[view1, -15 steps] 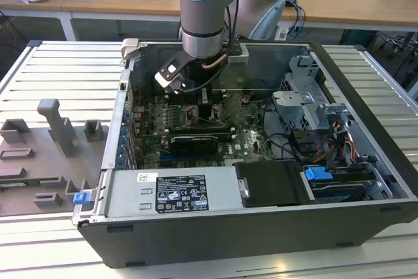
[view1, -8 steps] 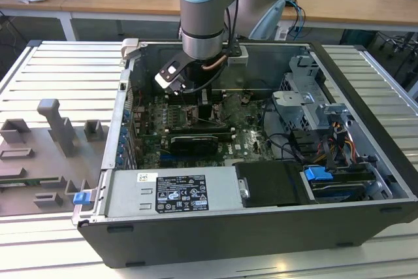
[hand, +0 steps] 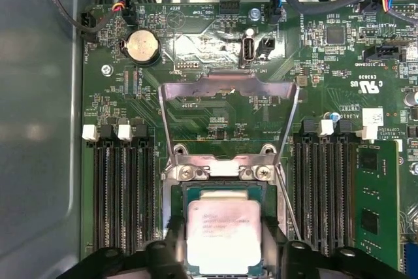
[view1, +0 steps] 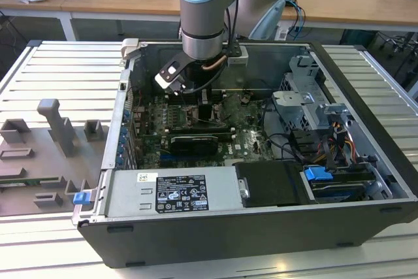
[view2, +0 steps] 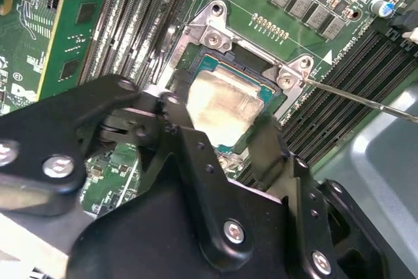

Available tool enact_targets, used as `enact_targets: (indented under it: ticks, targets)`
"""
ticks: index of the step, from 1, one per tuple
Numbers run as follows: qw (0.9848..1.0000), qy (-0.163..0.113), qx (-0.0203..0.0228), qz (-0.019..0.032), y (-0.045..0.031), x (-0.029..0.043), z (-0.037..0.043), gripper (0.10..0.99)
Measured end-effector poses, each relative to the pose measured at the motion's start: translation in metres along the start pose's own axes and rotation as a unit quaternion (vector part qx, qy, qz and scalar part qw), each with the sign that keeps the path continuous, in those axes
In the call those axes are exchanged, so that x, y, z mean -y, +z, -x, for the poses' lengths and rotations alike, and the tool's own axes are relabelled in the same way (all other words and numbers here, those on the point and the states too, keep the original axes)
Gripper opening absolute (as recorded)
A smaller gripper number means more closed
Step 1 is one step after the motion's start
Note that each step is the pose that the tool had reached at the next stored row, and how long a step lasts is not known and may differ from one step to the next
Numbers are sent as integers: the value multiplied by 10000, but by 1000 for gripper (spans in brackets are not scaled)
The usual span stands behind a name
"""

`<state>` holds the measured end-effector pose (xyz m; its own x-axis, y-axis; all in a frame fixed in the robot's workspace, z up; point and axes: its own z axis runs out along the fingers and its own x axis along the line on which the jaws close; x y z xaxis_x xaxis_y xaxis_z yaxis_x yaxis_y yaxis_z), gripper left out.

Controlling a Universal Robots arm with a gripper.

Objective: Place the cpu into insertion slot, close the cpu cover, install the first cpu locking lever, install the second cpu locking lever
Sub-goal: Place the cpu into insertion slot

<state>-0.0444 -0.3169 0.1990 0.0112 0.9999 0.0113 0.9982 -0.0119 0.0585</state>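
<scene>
Reaches down w/ black two-finger gripper (view1: 210, 110) into open black tower pc case (view1: 261, 243), laid on its side on grey slatted metal table (view1: 52, 63). Clamps black fingers (view2: 266, 151) against two opposite edges of the cpu (hand: 224, 227) (view2: 215, 99), a small flat square chip w/ pale silver-beige metal face. Holds it down in the insertion slot (hand: 196, 173), a small square socket w/ silver metal rim on green circuit board (hand: 215, 119). Looks level in first wrist view; can't tell if fully seated. Leaves the cpu cover (hand: 228, 88), a square silver metal frame plate w/ central cut-out, swung open on its hinge & standing clear of socket, w/ board visible thru the hole. Leaves thin silver wire lever (hand: 289, 204) unhooked just beside slot, btwn socket & long black memory slots (hand: 323, 187).
</scene>
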Motion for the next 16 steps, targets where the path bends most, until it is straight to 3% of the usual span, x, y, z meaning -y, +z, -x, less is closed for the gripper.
enact_targets:
  ticks: [1, 10, 12, 13, 14, 16]
  targets:
    - [10000, 0, 1, 0, 0, 0, 0, 675]
    - [10000, 0, 1, 0, -27, -1, 0, 675]
    - [10000, 0, 1, 0, -76, -4, 0, 675]
    - [10000, 0, 2, -1, -99, -6, 0, 471]
    - [10000, 0, 3, 0, -105, -6, -1, 349]
    - [10000, 0, 3, 0, -115, -7, -1, 227]
